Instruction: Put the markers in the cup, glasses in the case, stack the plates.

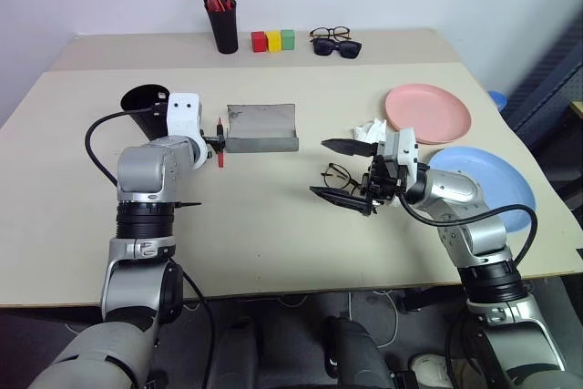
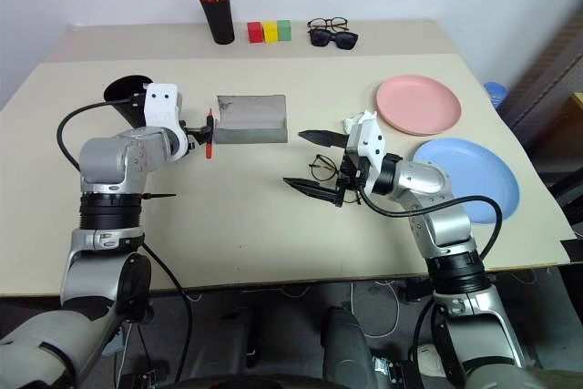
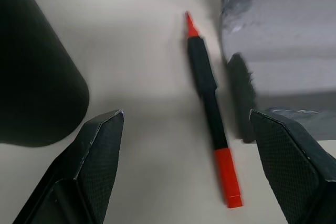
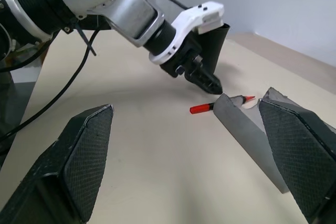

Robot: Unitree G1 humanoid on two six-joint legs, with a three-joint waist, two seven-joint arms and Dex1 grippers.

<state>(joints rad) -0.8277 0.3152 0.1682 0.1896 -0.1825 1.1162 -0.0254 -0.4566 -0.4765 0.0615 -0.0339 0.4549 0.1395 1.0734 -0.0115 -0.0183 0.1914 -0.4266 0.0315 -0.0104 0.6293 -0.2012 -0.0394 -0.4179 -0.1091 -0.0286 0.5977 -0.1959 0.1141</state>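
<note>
Markers: red-orange marker (image 3: 211,121) lying between cup (image 1: 144,103) and case (image 1: 262,127); spread left gripper (image 3: 197,177) straddles it (unpinched); next, close and lift.

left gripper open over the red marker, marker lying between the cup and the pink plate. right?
Not quite. The left gripper is open over the red marker, but the marker lies between the cup and the grey case, not the pink plate. The left wrist view shows it.

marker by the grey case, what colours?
Black barrel, red cap and red tip: marker, best in the left wrist view.
</note>
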